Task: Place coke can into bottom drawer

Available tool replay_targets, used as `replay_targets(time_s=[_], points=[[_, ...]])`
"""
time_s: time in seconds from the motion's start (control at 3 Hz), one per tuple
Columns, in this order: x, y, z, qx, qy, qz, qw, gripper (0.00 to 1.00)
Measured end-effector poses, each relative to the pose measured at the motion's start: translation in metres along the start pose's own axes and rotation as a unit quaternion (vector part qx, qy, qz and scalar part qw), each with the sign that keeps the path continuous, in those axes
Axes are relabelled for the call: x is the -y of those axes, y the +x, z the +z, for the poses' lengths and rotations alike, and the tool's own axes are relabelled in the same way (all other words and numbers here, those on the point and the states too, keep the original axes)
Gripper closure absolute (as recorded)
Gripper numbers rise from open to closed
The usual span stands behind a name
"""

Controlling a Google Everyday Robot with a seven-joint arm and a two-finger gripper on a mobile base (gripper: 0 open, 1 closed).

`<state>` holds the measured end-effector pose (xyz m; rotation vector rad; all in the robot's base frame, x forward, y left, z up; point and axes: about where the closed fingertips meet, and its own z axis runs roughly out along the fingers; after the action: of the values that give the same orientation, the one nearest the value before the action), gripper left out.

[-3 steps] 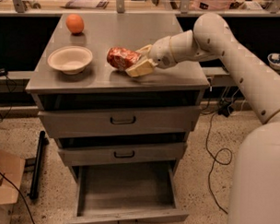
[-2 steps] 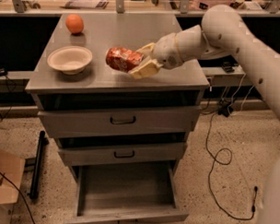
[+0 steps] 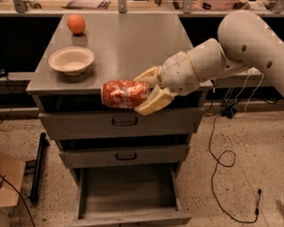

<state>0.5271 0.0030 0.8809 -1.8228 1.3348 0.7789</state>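
An orange (image 3: 76, 24) sits at the far left corner of the grey surface (image 3: 130, 45), and a pale, shallow bowl (image 3: 71, 60) stands nearer the front left edge, well apart from the fruit. The claw (image 3: 145, 93) hangs at the front edge of the surface, its two cream fingers (image 3: 151, 102) clamped above and below the right end of the coke can (image 3: 124, 94). The can lies on its side in the air, in front of the gap above the top drawer (image 3: 120, 124) and just right of the bowl. The top and middle drawers lie between the can and the bottom drawer (image 3: 127, 192), which is pulled out and open, its tray bare. The middle drawer (image 3: 124, 155) sits below the top one.

The can's right end is hidden by the fingers, and its lettering cannot be read. The white arm (image 3: 238, 44) runs off the right edge, so its base is cut off. The bottom drawer's front and handle are cropped at the lower edge.

The floor (image 3: 232, 198) is speckled. A dark cable (image 3: 214, 157) loops over it on the right, a black bar (image 3: 37, 168) lies on the left beside a cardboard box (image 3: 4, 185), and a counter (image 3: 136, 7) with papers runs behind.
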Motion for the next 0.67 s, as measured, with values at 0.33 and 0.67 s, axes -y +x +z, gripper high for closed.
replay_targets(time_s=[0.33, 0.67], points=[[-0.063, 0.023, 0.022, 0.014, -0.054, 0.037, 0.9978, 1.0], [-0.11, 0.071, 0.061, -0.006, -0.085, 0.111, 0.9901, 1.0]])
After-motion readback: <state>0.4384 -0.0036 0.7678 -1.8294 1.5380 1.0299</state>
